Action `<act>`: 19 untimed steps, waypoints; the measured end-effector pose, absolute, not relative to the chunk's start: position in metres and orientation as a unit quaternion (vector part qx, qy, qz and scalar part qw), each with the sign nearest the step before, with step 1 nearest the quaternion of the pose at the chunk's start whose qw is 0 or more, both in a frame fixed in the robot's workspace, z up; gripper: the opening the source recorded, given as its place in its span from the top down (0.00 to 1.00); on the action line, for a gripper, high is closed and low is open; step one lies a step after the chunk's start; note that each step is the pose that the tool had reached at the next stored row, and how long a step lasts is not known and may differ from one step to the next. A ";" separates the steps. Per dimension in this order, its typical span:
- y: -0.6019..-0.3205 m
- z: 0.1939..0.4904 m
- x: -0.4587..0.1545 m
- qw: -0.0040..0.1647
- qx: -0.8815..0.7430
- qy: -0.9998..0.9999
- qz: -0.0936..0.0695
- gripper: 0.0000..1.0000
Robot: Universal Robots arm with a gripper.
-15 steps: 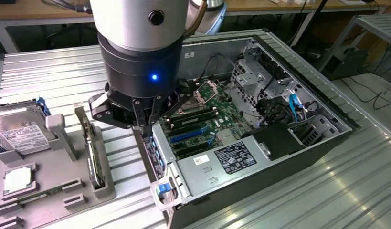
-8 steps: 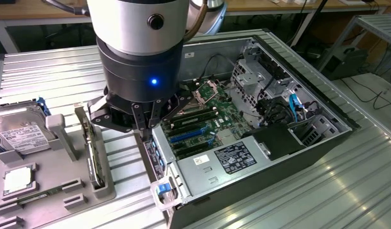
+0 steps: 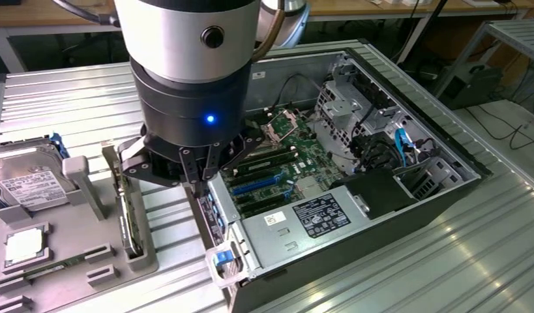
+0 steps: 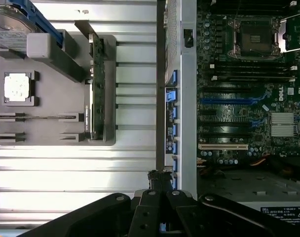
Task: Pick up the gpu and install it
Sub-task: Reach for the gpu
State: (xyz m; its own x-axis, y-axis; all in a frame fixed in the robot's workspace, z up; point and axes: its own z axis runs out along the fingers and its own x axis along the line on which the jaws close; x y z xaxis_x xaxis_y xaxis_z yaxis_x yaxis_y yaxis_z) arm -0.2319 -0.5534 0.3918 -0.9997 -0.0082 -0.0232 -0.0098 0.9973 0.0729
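GPU [image 3: 130, 222] [image 4: 97, 84]: one card, standing on its long edge in a slot of the single grey fixture [image 3: 71, 261] [image 4: 51, 64], on the side of the fixture nearest the computer case [image 3: 458, 176]. It is not held by anything.

One end effector [image 3: 201, 189] [image 4: 160, 178] hangs over the strip where the fixture side meets the open case, above the case's rear wall with its row of blue tabs. Its fingers are pressed together with nothing between them. It is near the GPU but apart from it.

On the same fixture sit one hard drive [image 3: 27, 179] [image 4: 12, 24] with a white label, one square processor chip [image 3: 25, 244] [image 4: 17, 86] and one narrow RAM stick [image 3: 53, 267] [image 4: 39, 117] standing on its long edge in its holders.

The one case lies on its side on the ribbed metal surface [image 3: 75, 104] [image 4: 135, 158], its panel off. Inside are one motherboard [image 3: 284, 163] [image 4: 248, 74] with blue expansion slots and one white slot [image 4: 223, 146], and one labelled power supply [image 3: 323, 215].
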 end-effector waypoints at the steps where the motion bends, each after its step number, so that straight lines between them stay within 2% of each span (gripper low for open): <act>1: -0.554 0.392 -0.232 0.011 -0.005 0.999 0.037 0.89; 19: -0.568 0.392 -0.237 0.011 -0.005 0.999 0.037 0.89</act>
State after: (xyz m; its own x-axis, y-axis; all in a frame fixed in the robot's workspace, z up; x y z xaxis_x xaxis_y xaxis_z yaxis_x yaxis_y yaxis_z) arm -0.2367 -0.5684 0.3916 -0.9997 -0.0091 -0.0232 -0.0108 0.9972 0.0736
